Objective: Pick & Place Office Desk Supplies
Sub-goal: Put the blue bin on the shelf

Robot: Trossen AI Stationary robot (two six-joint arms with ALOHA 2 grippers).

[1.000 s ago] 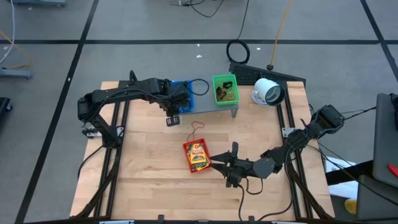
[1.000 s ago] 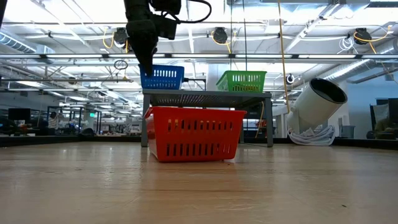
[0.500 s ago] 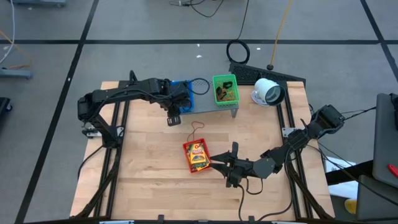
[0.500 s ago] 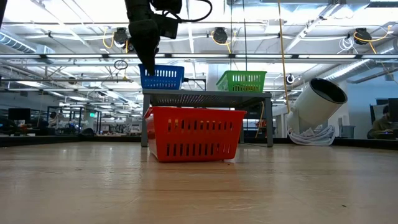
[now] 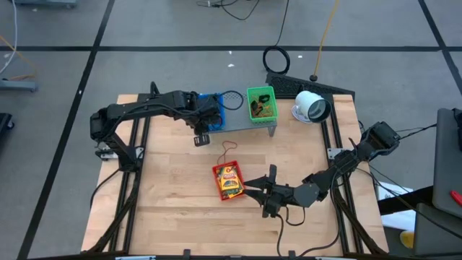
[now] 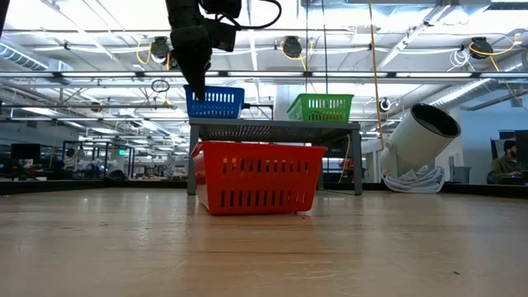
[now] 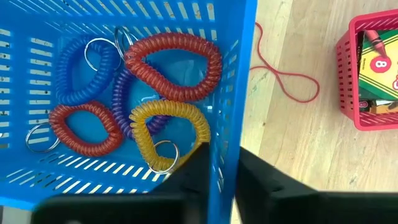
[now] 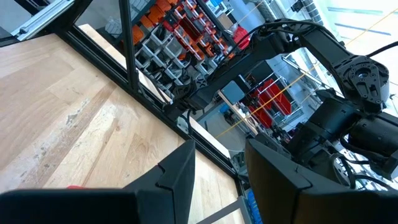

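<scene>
Evidently the left gripper (image 7: 221,177) is working at the blue basket (image 7: 124,37), which sits on the grey shelf (image 5: 242,121) next to a green basket (image 5: 260,103). One finger (image 7: 194,169) reaches down inside the basket and the other stands outside, so its wall runs between the jaws. That looks like a reach along the inner edge for the contents, or a hold on the wall itself. I cannot tell whether the jaws are pinching anything.

Inside lie the coiled loops: two red coils (image 7: 174,65), a blue coil (image 7: 71,68), a purple coil (image 7: 121,93) and a yellow coil (image 7: 168,127). The yellow one is nearest the inner finger and is probably the one concerned.

A thin red band (image 7: 283,71) lies loose on the wood between the shelf and the red basket (image 5: 216,182). It probably needs sorting yet. The red basket holds a crayon box (image 5: 229,180).

The right gripper (image 5: 254,190) waits high over the table just beside the red basket, with its jaws apart and nothing between them. From there it could steady or reach into that basket. A white round device (image 5: 310,107) lies at the far right corner, out of the work.
</scene>
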